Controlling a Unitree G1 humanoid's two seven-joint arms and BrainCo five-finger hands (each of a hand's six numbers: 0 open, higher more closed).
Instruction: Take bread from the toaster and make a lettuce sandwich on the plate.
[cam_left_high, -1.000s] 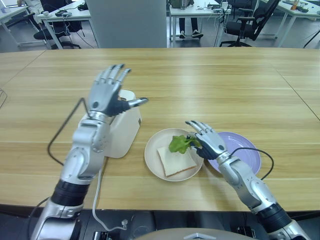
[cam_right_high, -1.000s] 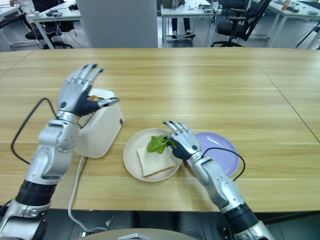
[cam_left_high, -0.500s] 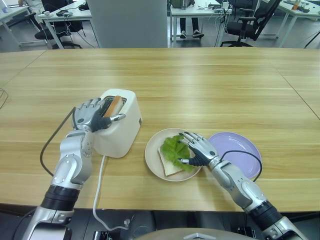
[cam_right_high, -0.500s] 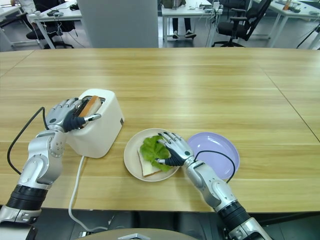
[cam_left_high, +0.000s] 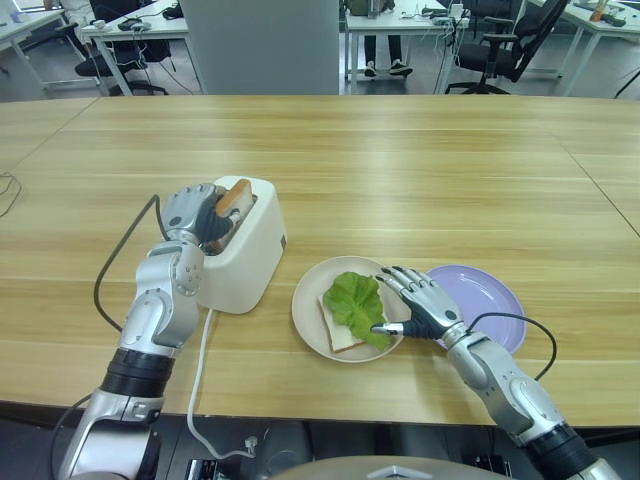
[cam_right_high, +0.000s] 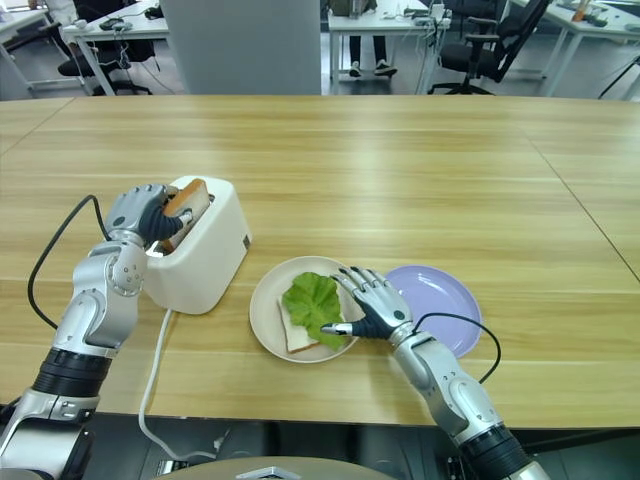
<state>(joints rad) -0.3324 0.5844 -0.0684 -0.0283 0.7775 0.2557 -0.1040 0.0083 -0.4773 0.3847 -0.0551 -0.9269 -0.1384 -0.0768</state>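
Note:
A white toaster (cam_left_high: 247, 262) stands at the left of the table with a browned bread slice (cam_left_high: 236, 196) sticking up from its slot. My left hand (cam_left_high: 193, 211) is at the slot's left side, fingers curled around that slice. To the right is a cream plate (cam_left_high: 304, 316) with a slice of bread (cam_left_high: 336, 337) on it, mostly covered by a green lettuce leaf (cam_left_high: 355, 299). My right hand (cam_left_high: 422, 306) rests over the plate's right rim, fingers spread, thumb tip hovering above the leaf's edge, holding nothing.
An empty purple plate (cam_left_high: 490, 294) lies just right of the cream plate, partly under my right wrist. The toaster's white cord (cam_left_high: 199, 372) runs off the front edge. Bare wooden tabletop stretches behind; office desks and chairs stand beyond.
My left hand came down from above the toaster and closed on the bread slice. My right hand laid the lettuce on the bread, let go and drew back to the right.

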